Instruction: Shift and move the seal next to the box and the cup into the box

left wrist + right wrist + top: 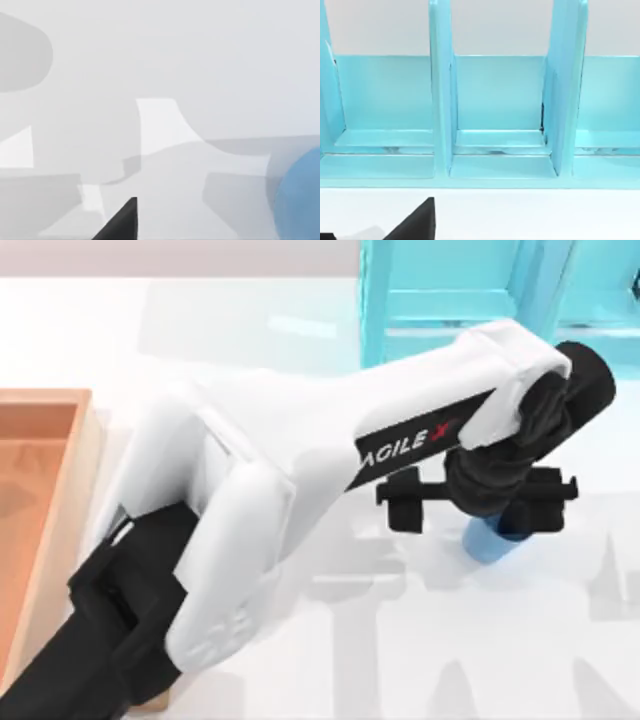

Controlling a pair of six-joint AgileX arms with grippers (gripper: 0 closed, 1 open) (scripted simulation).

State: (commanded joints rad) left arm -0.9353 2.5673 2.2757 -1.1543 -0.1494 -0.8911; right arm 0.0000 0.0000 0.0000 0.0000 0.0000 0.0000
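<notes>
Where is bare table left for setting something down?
Bare white table lies below the small blue cup and right of the white arm. Crowded: the left pincer over that cup, near the cyan shelf unit.

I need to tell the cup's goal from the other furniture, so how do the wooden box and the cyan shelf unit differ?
The box is orange-brown wood with a pale rim; the shelf unit is cyan all over. The box lies at the table's left edge as one shallow open tray; the shelf unit stands at the back right, split by upright dividers into compartments. Both sit on the white table, apart from the blue cup.
</notes>
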